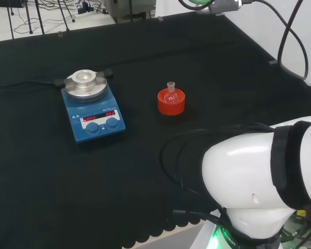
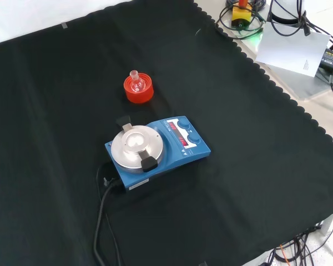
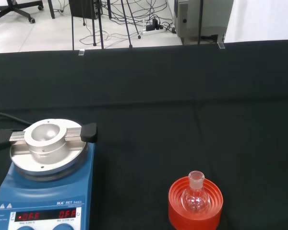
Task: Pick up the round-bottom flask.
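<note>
Nearby, apparently unobstructed flask (image 1: 171,95), hotplate (image 1: 92,110).

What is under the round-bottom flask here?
A red ribbed ring stand sits under the flask, directly on the black cloth. The flask's round bottom rests down in the ring; its neck points up. The ring hides where they meet.

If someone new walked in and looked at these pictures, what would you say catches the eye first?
Probably the red ribbed stand near the middle of the black cloth, with a small clear round-bottom flask sitting upright in it. Next, the blue hotplate stirrer to its left in the head view, topped by a round metal block. In the front view the stirrer stands nearer the camera than the stand.
</note>
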Available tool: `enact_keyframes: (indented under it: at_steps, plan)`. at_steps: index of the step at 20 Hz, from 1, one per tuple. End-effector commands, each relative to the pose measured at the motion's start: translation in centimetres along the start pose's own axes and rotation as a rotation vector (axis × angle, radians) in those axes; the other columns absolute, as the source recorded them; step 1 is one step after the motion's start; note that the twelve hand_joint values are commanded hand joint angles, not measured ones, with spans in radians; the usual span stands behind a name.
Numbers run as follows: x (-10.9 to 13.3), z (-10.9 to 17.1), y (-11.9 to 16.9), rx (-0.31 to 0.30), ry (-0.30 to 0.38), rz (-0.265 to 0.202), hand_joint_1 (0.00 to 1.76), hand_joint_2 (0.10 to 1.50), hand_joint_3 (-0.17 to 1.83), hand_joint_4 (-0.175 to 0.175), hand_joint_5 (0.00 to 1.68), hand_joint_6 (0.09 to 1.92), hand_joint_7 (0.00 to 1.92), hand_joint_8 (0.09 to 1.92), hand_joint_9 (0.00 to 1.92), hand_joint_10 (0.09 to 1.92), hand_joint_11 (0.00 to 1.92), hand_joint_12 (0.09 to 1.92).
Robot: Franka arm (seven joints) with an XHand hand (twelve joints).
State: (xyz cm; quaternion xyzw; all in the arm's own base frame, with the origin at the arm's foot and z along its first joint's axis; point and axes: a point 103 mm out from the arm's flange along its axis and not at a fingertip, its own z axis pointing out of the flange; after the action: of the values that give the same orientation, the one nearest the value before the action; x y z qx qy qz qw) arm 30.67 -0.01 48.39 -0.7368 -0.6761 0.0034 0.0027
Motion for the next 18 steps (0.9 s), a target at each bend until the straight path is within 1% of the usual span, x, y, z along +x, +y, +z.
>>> enact_keyframes:
  at_steps: [1, 12, 18]
  plan:
    - [-0.06, 0.04, 0.06, -0.008, -0.007, 0.002, 0.10, 1.30, 0.28, -0.025, 0.34, 0.13, 0.13, 0.51, 0.23, 0.64, 0.00, 1.19]
    - [0.34, 0.41, 0.60, 0.008, -0.005, 0.005, 0.08, 1.31, 0.27, -0.027, 0.36, 0.12, 0.13, 0.50, 0.24, 0.65, 0.00, 1.17]
    - [0.13, 0.94, 0.91, 0.019, -0.007, 0.018, 0.10, 1.31, 0.25, -0.027, 0.36, 0.11, 0.15, 0.51, 0.24, 0.65, 0.00, 1.18]
